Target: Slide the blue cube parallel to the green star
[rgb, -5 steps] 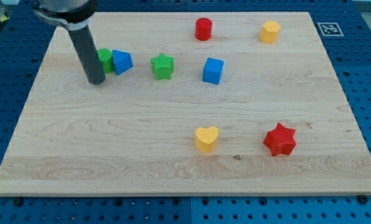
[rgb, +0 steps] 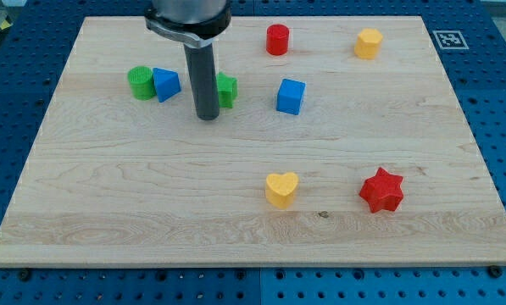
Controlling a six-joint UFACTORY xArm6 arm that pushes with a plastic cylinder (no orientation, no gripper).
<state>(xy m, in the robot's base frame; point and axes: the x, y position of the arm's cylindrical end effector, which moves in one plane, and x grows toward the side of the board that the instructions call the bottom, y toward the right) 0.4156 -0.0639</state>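
The blue cube point(rgb: 291, 96) sits on the wooden board point(rgb: 151, 195), right of centre near the view's top. The green star point(rgb: 226, 90) lies to its left and is partly hidden behind my rod. My tip point(rgb: 207, 116) rests on the board just left of and slightly below the green star, about a hundred pixels left of the blue cube. It touches neither block that I can see.
A green cylinder point(rgb: 140, 83) and a second blue block point(rgb: 166, 84) sit together at the left. A red cylinder point(rgb: 277, 39) and a yellow block point(rgb: 369, 42) are at the top. A yellow heart point(rgb: 281, 189) and a red star point(rgb: 381, 190) lie lower right.
My rod has moved right, from beside the green cylinder to just left of the green star, now covering part of it. No block has moved.
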